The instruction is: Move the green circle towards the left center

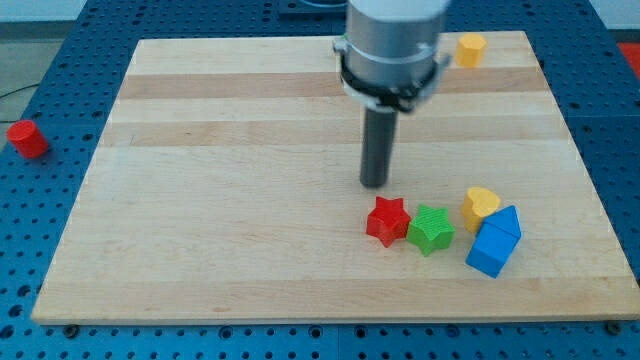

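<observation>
We carry no pincer, so there is nothing to open or close. Our tip [374, 184] rests on the table [200, 200], touching no block. A green star lies just below and right of the tip, beside the red star [387, 220]; another green block shows at the table's far edge, partly hidden behind the arm. To push it left, we judge the tip must first get round to its right side.

2 red blocks [388, 220] [27, 138], 2 yellow [481, 205] [470, 48], 2 green [431, 229], 1 blue [494, 241] (perhaps 2 stacked)
</observation>
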Controlling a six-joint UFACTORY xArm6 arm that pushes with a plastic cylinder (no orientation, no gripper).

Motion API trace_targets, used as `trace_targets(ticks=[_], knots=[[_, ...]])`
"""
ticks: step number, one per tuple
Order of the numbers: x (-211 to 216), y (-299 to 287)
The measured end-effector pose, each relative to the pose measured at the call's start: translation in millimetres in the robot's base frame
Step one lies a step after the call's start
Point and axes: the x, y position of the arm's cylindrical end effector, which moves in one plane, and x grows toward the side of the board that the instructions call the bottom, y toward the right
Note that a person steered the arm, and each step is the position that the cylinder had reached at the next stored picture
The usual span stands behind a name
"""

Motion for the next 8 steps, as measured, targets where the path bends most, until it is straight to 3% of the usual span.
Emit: trace_targets(ticks=[1,2,3,5,6,7,8], knots=[[-108.6,37.9],[-184.9,32.2],[-212.6,-1.0],[-239.7,-53.1],[-223.8,-105.5],[-185.2,-75.9],[-179.1,-93.1]])
